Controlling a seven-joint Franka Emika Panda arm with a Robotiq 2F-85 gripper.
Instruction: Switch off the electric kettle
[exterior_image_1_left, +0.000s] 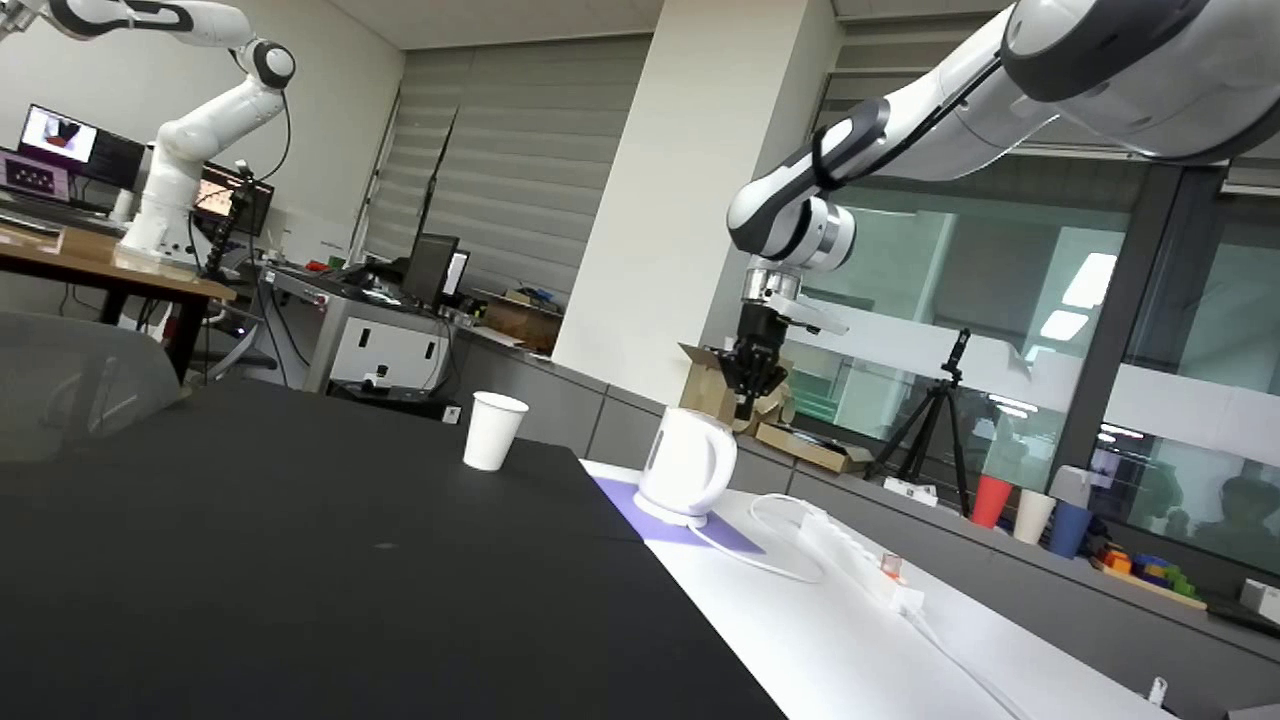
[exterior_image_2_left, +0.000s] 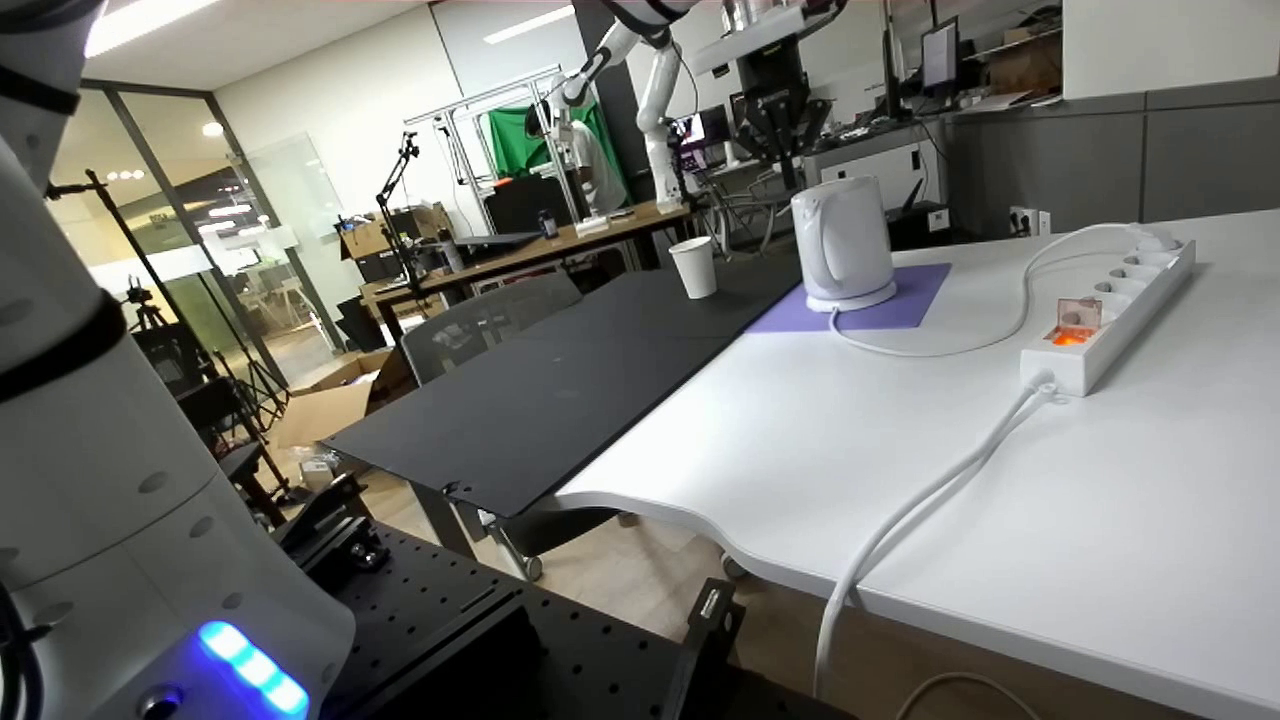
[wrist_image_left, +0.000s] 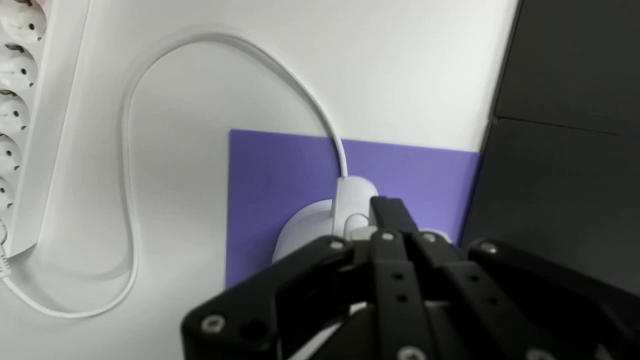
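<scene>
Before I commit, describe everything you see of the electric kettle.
The electric kettle is white, plastic-looking and rounded, with a looped side handle. It stands upright on its base, on a purple mat; a cord runs from the base to the power strip. The shut jaws are near its top; contact and on/off state are unclear.

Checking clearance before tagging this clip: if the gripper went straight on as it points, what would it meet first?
Probably the kettle handle: the gripper points down and, in the wrist view, overlaps its edge; depth is unclear.
</scene>
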